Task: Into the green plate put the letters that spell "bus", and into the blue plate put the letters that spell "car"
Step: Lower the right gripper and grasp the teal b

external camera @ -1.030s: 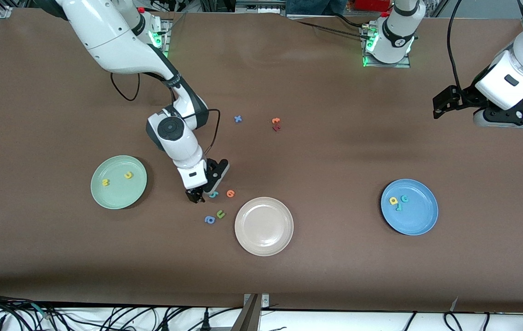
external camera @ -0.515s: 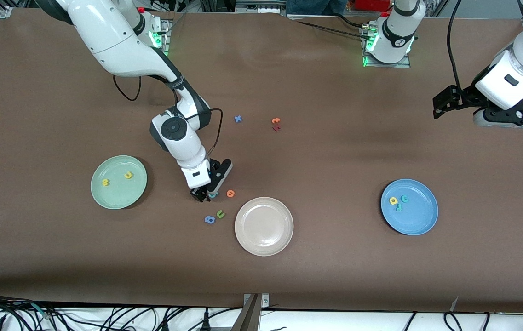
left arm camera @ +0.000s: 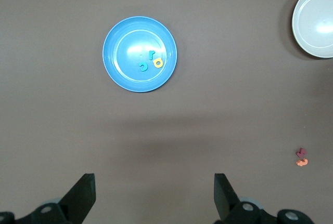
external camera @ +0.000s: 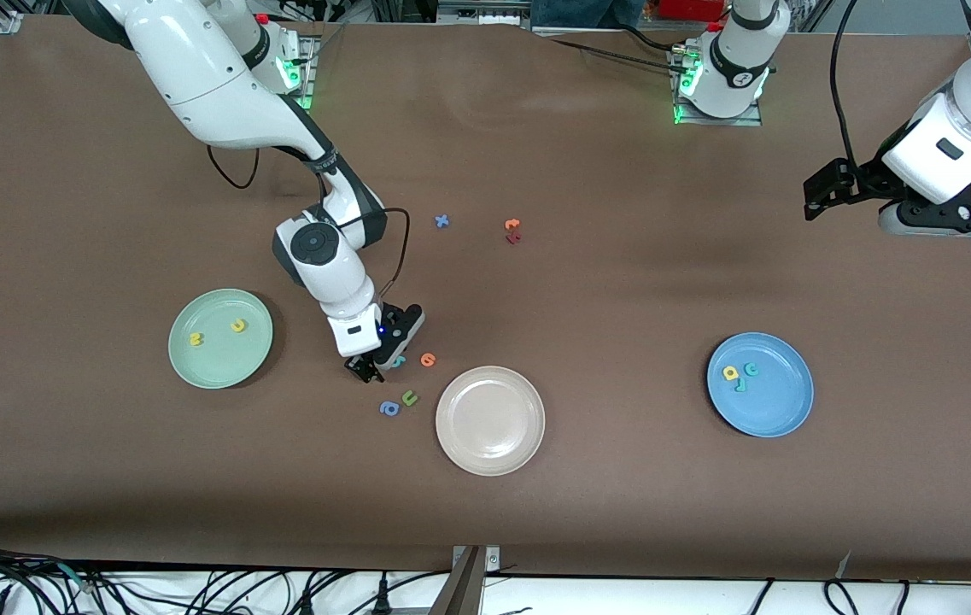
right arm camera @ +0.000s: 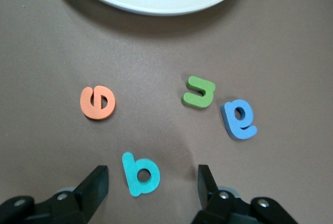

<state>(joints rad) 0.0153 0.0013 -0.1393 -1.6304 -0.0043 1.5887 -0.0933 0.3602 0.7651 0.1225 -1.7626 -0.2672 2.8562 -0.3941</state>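
The blue plate [external camera: 760,384] already held the teal "c" [external camera: 751,369], yellow "a" [external camera: 731,372] and teal "r" [external camera: 739,385]; the green plate [external camera: 220,338] held the yellow "s" [external camera: 195,339] and yellow "u" [external camera: 238,325]. The teal "b" [right arm camera: 139,173] lay on the table near the beige plate [external camera: 490,420]; the right gripper [right arm camera: 151,182] straddled it, fingers apart and not gripping; the left gripper [left arm camera: 153,193] waited wide open near the table's edge at its own end.

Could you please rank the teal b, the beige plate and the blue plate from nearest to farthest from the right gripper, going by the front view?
Measured from the right gripper:
1. Teal b: on the table, right at the fingers.
2. Beige plate: nearer the front camera, toward the left arm's end.
3. Blue plate: much farther toward the left arm's end.
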